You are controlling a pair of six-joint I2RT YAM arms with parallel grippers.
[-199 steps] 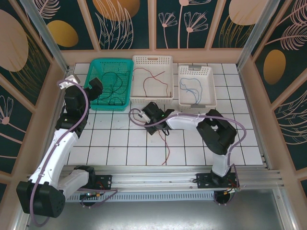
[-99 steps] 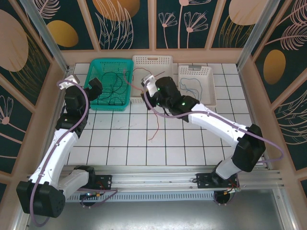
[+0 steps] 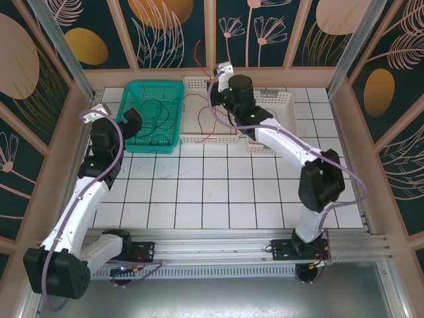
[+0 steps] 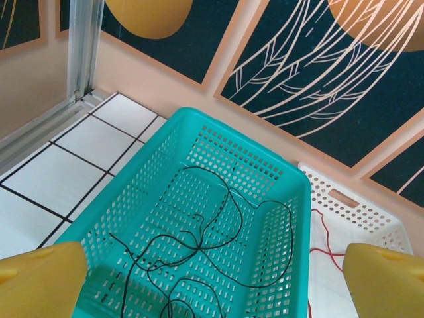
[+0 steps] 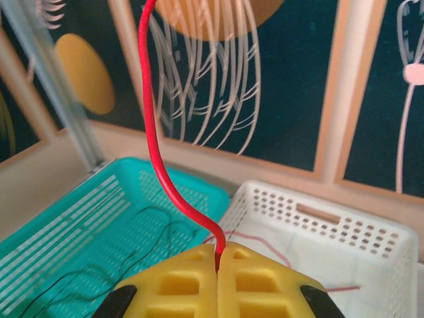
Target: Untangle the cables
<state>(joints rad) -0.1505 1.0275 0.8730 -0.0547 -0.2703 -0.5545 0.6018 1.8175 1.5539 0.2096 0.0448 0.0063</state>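
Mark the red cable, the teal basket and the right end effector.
red cable [image 5: 148, 99], right wrist view, on its upright stretch.
teal basket [image 4: 238, 152], left wrist view, on its perforated far wall.
right end effector [image 5: 217, 255], right wrist view, on the seam where its closed tips pinch the cable.

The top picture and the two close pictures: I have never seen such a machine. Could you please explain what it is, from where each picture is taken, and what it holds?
It is a robot with two white arms bolted at the near edge of a tiled table. The wide picture comes from a fixed camera above and behind them. The close pictures come from cameras on the wrists, so the yellow shapes are the fingers.

At the far side stand a teal basket holding thin black cables, a white basket beside it, and a second white basket.

The left gripper is open, facing the teal basket. The right gripper is shut on a red cable, held high near the white basket.
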